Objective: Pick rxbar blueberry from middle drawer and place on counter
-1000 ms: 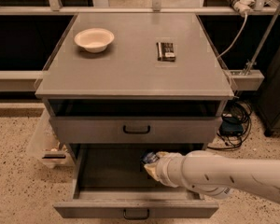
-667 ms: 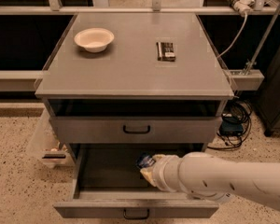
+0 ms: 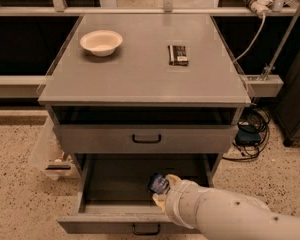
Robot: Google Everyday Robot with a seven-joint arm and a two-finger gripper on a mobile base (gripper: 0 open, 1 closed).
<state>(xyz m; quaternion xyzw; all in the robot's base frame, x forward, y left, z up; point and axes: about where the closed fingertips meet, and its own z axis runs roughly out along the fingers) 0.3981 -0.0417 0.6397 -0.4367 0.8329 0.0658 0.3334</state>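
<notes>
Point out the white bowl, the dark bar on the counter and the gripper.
white bowl (image 3: 101, 42): camera view, inside of its hollow.
dark bar (image 3: 178, 55): camera view, middle of its wrapper.
gripper (image 3: 162, 188): camera view, its tip, down inside the open middle drawer (image 3: 115, 184).

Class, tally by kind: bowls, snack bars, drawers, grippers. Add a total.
Bowls: 1 (white bowl)
Snack bars: 2 (dark bar on counter; rxbar blueberry by gripper)
Drawers: 2 (upper drawer, middle drawer)
Grippers: 1 (in middle drawer)
Total: 6
</notes>
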